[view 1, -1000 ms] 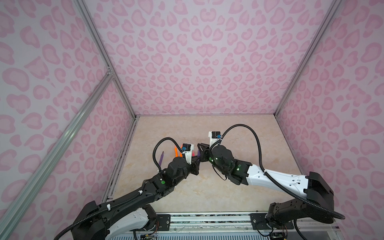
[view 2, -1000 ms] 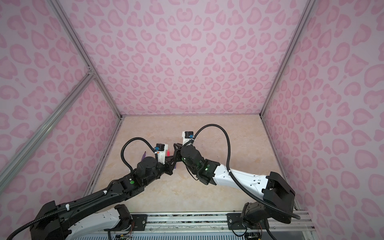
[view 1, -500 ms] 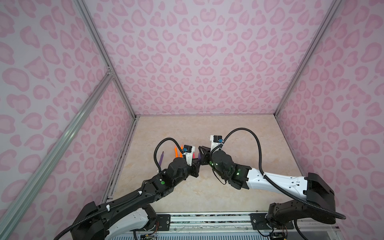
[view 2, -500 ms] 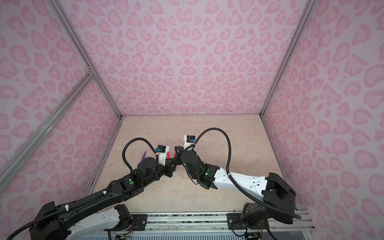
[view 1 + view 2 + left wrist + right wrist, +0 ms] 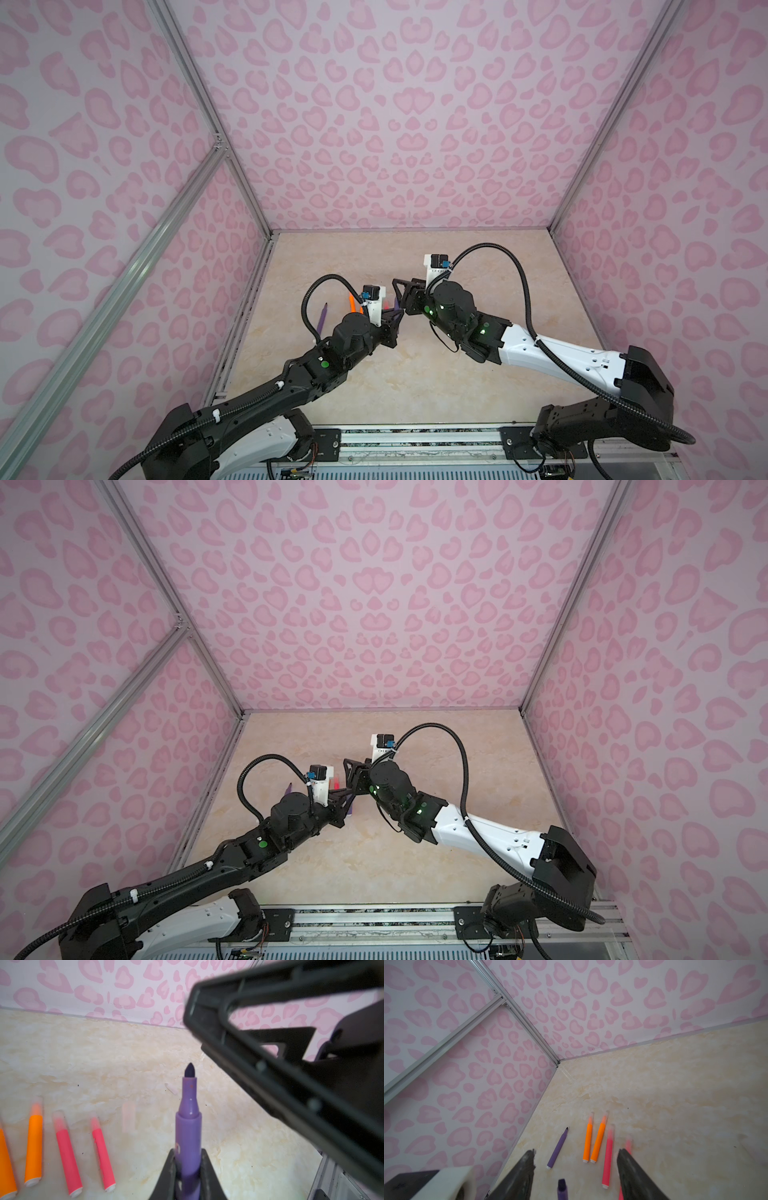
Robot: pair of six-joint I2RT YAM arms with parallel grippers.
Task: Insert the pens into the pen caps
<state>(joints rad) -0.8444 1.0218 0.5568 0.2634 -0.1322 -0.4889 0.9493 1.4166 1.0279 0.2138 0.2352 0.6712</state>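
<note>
My left gripper (image 5: 188, 1151) is shut on a purple pen (image 5: 188, 1132), whose bare dark tip points at my right gripper (image 5: 402, 293). My right gripper (image 5: 575, 1151) stands open with nothing held; the purple pen's tip (image 5: 562, 1188) shows between its jaws. One right finger (image 5: 270, 1064) looms close above the tip. Another purple pen (image 5: 558, 1148) lies uncapped near the left wall. Two orange pens (image 5: 592, 1140) and two pink-red pens (image 5: 66, 1151) lie side by side with clear caps on their tips. A loose clear cap (image 5: 128, 1116) shows faint and blurred over the table.
The pens lie in the left half of the marble-look table (image 5: 457, 374), close to the left wall's rail (image 5: 249, 316). Pink patterned walls close in three sides. A small pale scrap (image 5: 171, 1088) lies beyond the held pen's tip.
My right gripper has gone from shut to open and drawn back a little from the purple pen's tip. My left gripper has stayed put, still gripping the pen.
</note>
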